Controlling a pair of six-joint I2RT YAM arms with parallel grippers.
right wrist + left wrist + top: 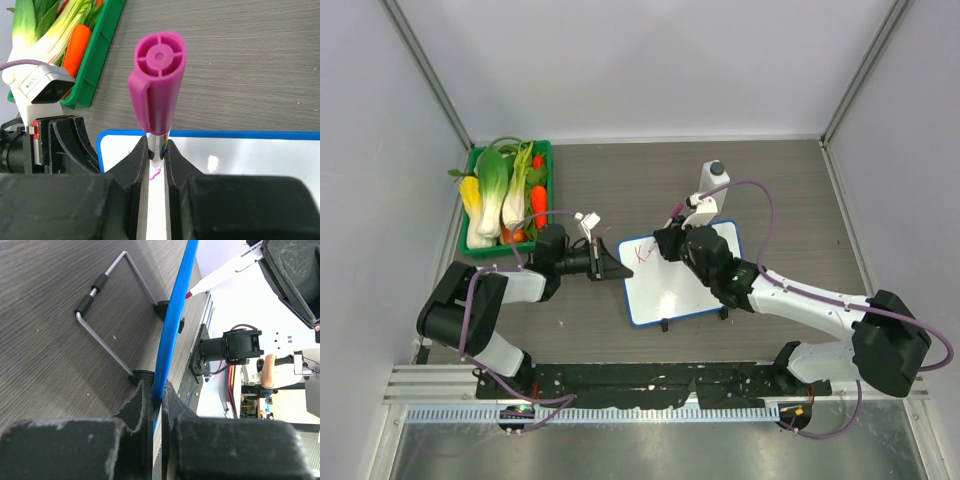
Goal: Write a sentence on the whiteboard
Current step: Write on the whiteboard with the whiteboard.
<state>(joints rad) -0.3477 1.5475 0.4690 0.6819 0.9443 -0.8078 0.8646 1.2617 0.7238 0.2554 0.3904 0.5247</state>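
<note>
Left arm (510,285) reaches rightward, low, left fingers (137,410) pinched on the board (675,290) rim; right arm (800,300) stretches leftward, right fingers (134,170) clamped around a pink marker (157,85).

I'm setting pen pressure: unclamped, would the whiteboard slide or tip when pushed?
The whiteboard looks stiff: its rim runs straight from the left jaws. Probably light, so the marker could slide it. Its wire stand might let it rock.

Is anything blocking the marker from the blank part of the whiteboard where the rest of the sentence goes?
Nothing visible. The marker in the right gripper touches the whiteboard beside the sentence; the white area ahead is bare. The left gripper clamps only its edge.
</note>
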